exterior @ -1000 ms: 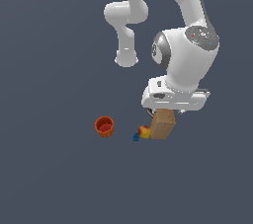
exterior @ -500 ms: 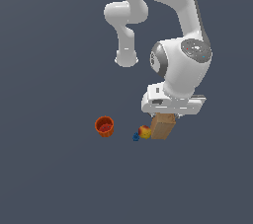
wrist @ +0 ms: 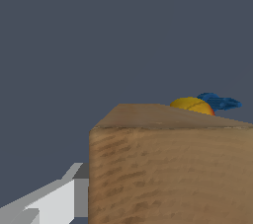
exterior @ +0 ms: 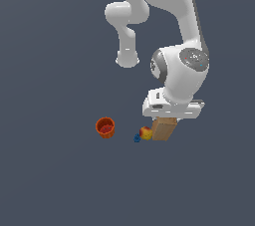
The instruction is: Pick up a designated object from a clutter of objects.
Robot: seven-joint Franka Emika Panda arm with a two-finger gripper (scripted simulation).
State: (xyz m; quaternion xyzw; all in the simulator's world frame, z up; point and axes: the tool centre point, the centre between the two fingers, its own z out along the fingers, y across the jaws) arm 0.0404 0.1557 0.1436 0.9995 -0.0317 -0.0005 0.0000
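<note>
The tan-brown box [exterior: 164, 130] stands on the dark floor, right under my hand. My gripper [exterior: 166, 120] is lowered onto the top of the box, and the hand hides the fingers in the exterior view. In the wrist view the box [wrist: 173, 168] fills the near field, with one white finger [wrist: 59, 196] beside its side; the other finger is hidden. The jaws look open around the box. The dark red-black packet is out of view.
A yellow-red fruit-like lump [exterior: 145, 132] touches the box on the exterior view's left, with a tiny blue piece [exterior: 137, 138] beside it. Both show behind the box in the wrist view [wrist: 190, 104]. An orange-red cup [exterior: 105, 127] stands apart, further left.
The hand has come down closer onto the tan box. The box, the lump, the blue piece and the cup have not moved.
</note>
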